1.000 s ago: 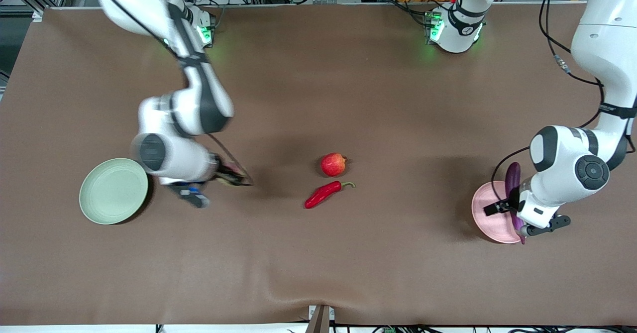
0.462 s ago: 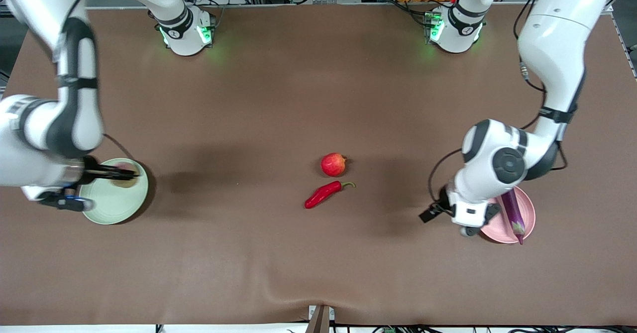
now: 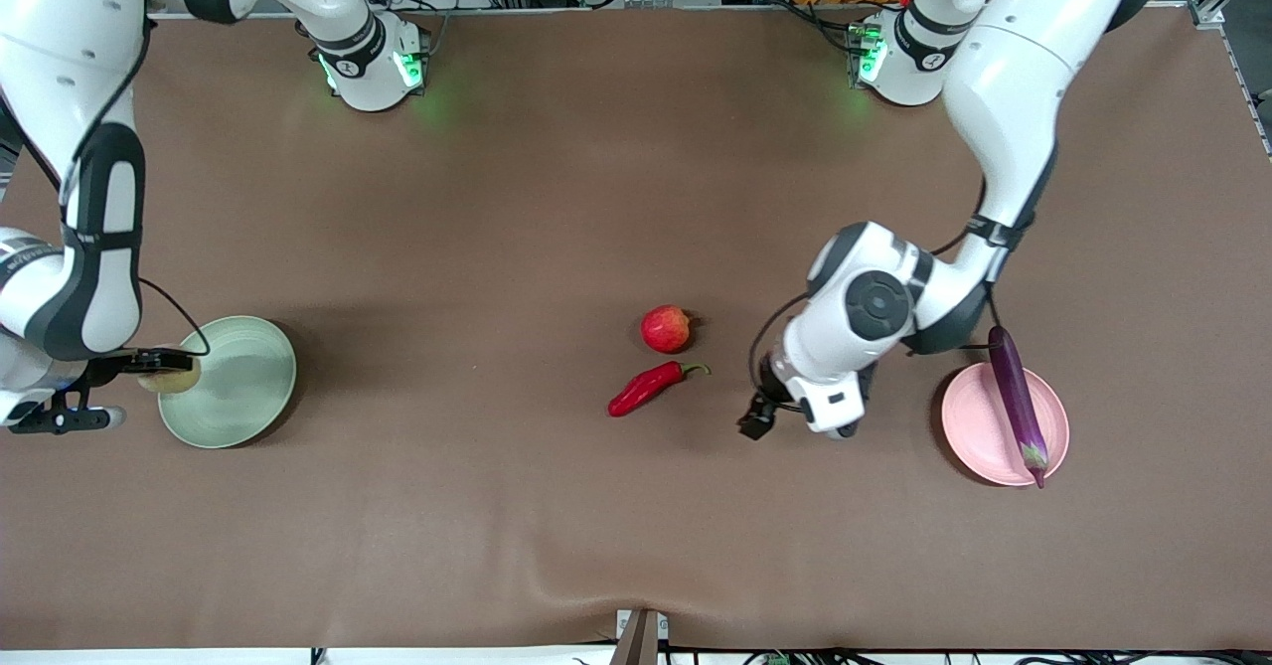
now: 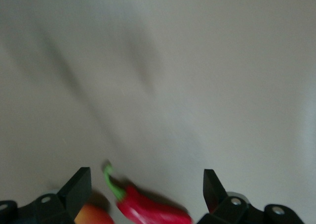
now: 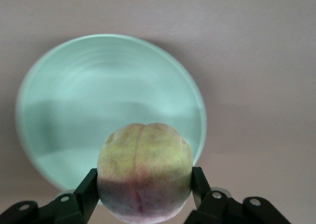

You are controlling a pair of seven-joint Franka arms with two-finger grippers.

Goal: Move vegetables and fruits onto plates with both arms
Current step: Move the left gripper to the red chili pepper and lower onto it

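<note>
my right end effector (image 5: 143, 184) is clamped on the peach (image 5: 144, 172) over the green plate's (image 3: 238, 387) edge, ready to lower and release; my left end effector (image 4: 147, 184), fingers apart, hangs near the chili (image 3: 648, 387), with the eggplant (image 3: 1016, 402) on the pink plate (image 3: 979, 426)

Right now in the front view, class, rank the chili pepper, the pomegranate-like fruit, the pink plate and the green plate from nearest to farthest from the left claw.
1. Chili pepper, on the table beside the open left claw.
2. Pomegranate-like fruit, just farther from the camera than the chili.
3. Pink plate, at the left arm's end; close to the fruit's rank.
4. Green plate, at the right arm's end.
</note>
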